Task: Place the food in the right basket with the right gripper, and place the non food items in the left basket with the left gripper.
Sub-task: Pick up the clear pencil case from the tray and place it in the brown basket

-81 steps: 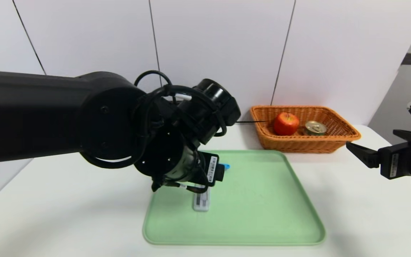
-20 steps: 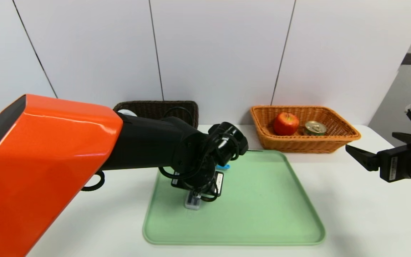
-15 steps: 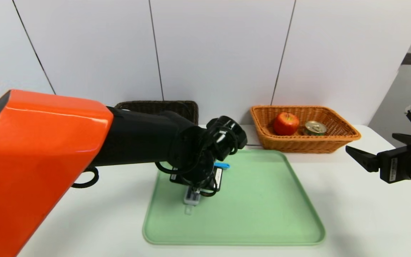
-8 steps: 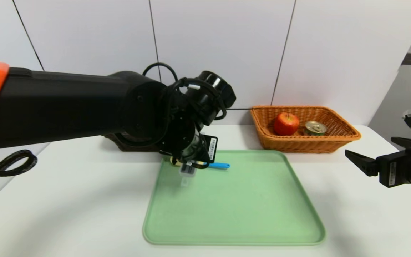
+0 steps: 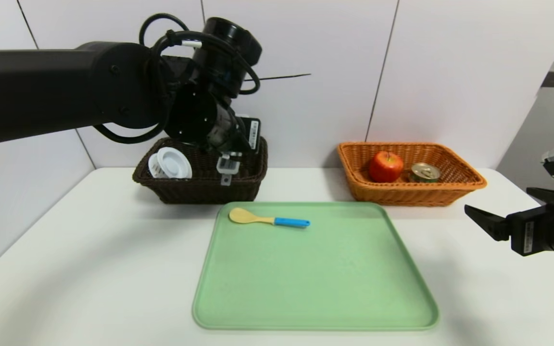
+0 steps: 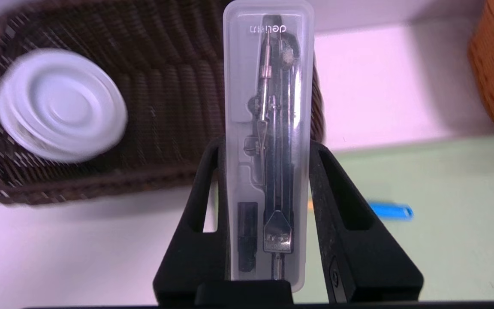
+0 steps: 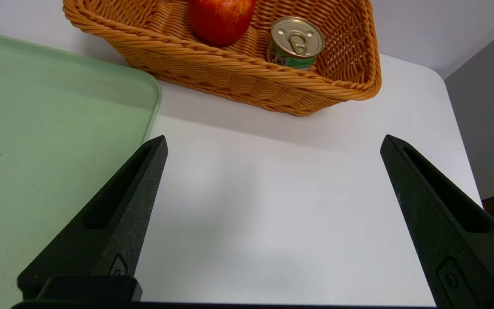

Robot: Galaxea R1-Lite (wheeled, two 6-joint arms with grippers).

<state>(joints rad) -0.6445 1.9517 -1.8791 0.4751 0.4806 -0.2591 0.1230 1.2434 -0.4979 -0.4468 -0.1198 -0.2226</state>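
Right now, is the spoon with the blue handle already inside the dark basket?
No, the spoon lies on the green tray, in front of the dark basket.

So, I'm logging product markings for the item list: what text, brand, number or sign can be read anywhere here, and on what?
"deli": brand embossed at one end of the clear oblong plastic case holding a metal compass, clamped in the left gripper; it appears upside down in the wrist view.
Barcode stickers on both wrist housings: too small to read.
Green-white label on the short round gold-lidded tin: unreadable.
Small mark on the compass hinge: blurred.
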